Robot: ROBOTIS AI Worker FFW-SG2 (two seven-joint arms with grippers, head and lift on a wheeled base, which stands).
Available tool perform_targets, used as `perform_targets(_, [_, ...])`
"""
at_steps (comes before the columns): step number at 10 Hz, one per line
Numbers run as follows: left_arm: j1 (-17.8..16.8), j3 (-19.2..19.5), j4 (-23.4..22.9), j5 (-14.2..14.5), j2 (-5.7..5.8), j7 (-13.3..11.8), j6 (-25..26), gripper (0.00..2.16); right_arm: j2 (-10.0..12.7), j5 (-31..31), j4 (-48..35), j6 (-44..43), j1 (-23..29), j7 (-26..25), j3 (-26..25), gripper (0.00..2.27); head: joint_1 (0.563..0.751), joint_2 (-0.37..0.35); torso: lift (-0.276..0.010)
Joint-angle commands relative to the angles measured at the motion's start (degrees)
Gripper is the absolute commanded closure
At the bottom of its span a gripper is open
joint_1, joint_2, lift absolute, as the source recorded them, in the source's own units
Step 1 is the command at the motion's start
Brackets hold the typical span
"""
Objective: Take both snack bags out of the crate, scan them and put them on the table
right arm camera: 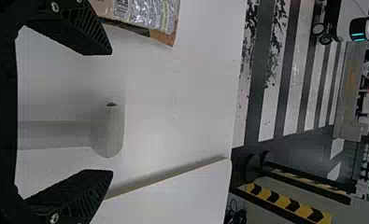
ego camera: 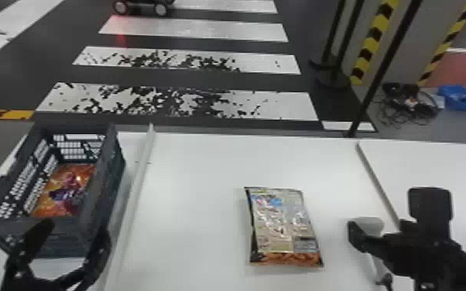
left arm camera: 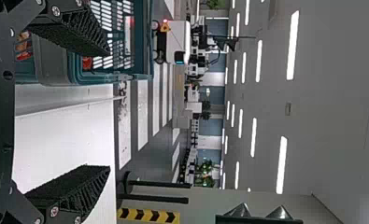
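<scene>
My left gripper is open at the near end of the dark crate, where an orange snack bag lies inside. In the left wrist view the left gripper has nothing between its fingers, and the crate is beside one of them. The other snack bag lies flat on the table, printed back up. To its right, my right gripper stands open near the white scanner. In the right wrist view, the scanner appears between the spread fingers of the right gripper, untouched.
The white table has a raised pale strip between crate and loose bag. Another seam or edge runs along its right part. Beyond the far edge are posts and a striped floor.
</scene>
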Motion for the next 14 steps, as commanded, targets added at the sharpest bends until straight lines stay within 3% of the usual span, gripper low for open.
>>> perform_targets(1, [-0.1,0.0,0.1,0.0,0.02,0.0,0.0,0.14,-0.4,0.9,2.3,-1.1,-0.5,1.0,-1.5,0.08,0.695,-0.086,-0.094])
perform_targets(4, [-0.1,0.0,0.1,0.1,0.11,-0.1,0.0,0.14,-0.8,1.4,9.4,-5.0,-3.5,4.4,-2.3,0.08,0.695,-0.119,-0.094])
perform_targets(11, [-0.2,0.0,1.3,0.4,-0.06,-0.4,-0.4,0.14,-3.2,3.6,16.0,-6.6,-3.7,9.7,-2.0,0.08,0.695,-0.132,-0.094])
perform_targets(14, [-0.4,0.0,1.6,0.4,-0.15,-0.4,-0.4,0.14,-3.5,5.7,18.1,-5.9,-5.4,10.4,-1.5,0.61,0.695,-0.134,-0.094])
